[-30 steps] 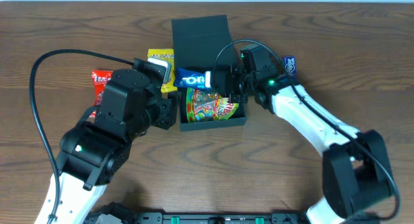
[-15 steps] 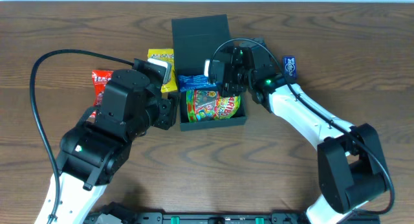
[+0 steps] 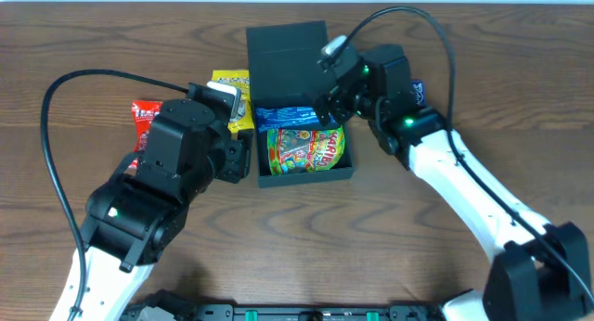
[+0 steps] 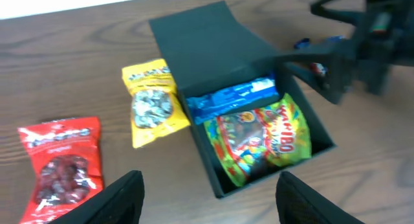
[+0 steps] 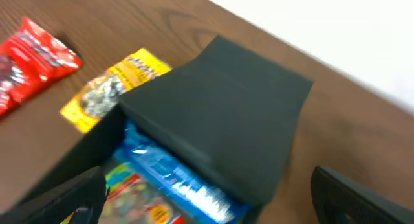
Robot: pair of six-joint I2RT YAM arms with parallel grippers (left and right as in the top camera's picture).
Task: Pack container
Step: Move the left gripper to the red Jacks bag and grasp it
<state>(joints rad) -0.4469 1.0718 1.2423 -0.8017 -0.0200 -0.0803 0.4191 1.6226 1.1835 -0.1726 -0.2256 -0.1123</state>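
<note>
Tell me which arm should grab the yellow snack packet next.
Left. The left gripper is open and faces the yellow snack packet, which lies on the left arm's side of the container. The right gripper is at the container's opposite side and would have to reach across it.

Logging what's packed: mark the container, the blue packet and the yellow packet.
container point(image 4: 202, 49), left wrist view, on the open lid's inner face.
blue packet point(image 4: 234, 98), left wrist view, on the wrapper's middle.
yellow packet point(image 4: 151, 107), left wrist view, on its middle.

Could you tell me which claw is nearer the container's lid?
Right. The right claw is at the lid's right edge; the left claw, beside the container's left wall.
</note>
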